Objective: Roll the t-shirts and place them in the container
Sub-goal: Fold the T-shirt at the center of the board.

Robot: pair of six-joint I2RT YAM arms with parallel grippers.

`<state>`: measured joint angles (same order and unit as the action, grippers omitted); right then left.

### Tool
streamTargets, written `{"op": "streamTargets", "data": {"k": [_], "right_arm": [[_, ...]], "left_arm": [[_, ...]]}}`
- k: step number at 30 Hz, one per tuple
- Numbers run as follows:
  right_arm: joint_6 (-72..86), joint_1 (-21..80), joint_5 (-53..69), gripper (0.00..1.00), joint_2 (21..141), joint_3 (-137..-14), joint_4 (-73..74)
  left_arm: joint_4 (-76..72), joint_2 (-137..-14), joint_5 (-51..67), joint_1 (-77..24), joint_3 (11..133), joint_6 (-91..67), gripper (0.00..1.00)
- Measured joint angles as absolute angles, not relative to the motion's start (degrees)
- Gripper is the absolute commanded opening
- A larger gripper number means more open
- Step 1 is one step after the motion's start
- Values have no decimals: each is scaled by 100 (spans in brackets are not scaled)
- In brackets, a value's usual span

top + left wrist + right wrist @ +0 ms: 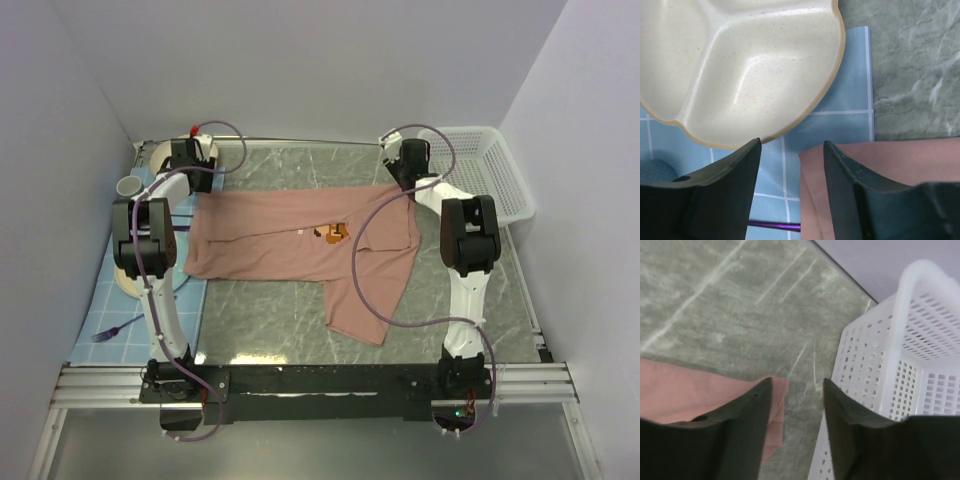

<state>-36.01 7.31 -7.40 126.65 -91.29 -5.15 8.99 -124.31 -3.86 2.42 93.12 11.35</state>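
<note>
From above, the t-shirt (300,245) lies spread on the table (260,320), a flap trailing near. At the left wrist, the left gripper (791,150) gapes at its far-left corner and might pinch the blue mat (850,125) too. At the right wrist, the right gripper (797,387), jaws apart at the far-right corner, could bump the basket (900,365)

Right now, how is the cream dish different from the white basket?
The dish is cream with a tan rim; the basket is plain white. The dish is smooth and solid; the basket's walls are full of holes. The dish sits on a blue mat at the left; the basket stands on the table at the right. Both look empty.
</note>
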Motion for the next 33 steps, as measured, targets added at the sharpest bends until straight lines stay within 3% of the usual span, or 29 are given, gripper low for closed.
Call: {"op": "streamTargets", "data": {"k": [3,11,14,16,18,20,21,23,31,33], "right_arm": [[-3468,760,-615,71,12495,-9192,-360],[-3256,781,580,67,10492,-8300,449],[-3450,786,1061,58,9712,-7760,711],[-3675,784,1337,44,9393,-7413,1066],[-3909,784,1544,25,9413,-7231,1509],[-4080,786,1629,16,9660,-7150,1977],[-4154,784,1643,9,9789,-7144,2158],[-4307,784,1651,6,10132,-7146,2543],[-5030,784,1308,3,11100,-7555,3476],[-5205,790,1157,2,11155,-7618,3507]], "left_arm": [[1059,-12263,-397,242,9321,1109,63],[1601,-10672,23,231,8781,1313,61],[1745,-9786,292,158,8250,1533,54],[1772,-9321,493,95,7861,1656,43],[1831,-9004,652,-12,7441,1756,31],[1900,-8882,784,-108,7061,1820,24],[1966,-8875,847,-150,6879,1835,15],[2115,-8879,943,-211,6578,1835,8],[2460,-8875,965,-224,6246,1859,15],[2473,-8875,963,-224,6246,1861,21]]}}
